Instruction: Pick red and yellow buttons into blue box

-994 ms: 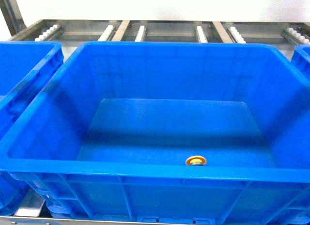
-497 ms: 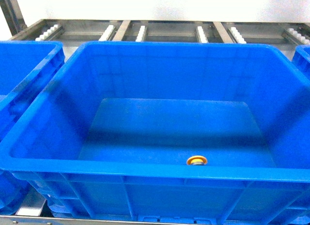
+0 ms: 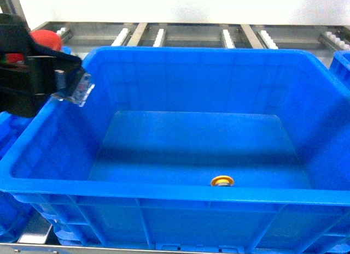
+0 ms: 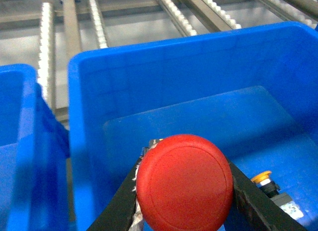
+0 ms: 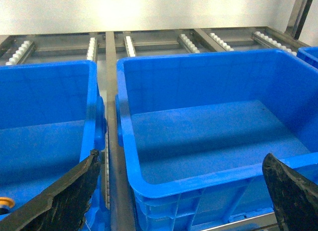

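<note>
red button (image 4: 184,182) clamped in the left gripper (image 4: 185,191) over the blue box (image 3: 180,55), yellow button (image 3: 222,181) already inside; release probably next, right gripper (image 5: 184,191) spread wide.

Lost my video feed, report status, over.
Left gripper shut on red button, at blue box left wall. Right gripper open, empty. Yellow button on box floor. Nothing blocking.

I see the big blue box (image 3: 180,63) filling my head view. The yellow button (image 3: 222,181) sits on its floor near the front wall, at about five o'clock. At ten o'clock my left gripper (image 3: 65,82) hangs over the rim, carrying the red button (image 3: 45,40).
</note>
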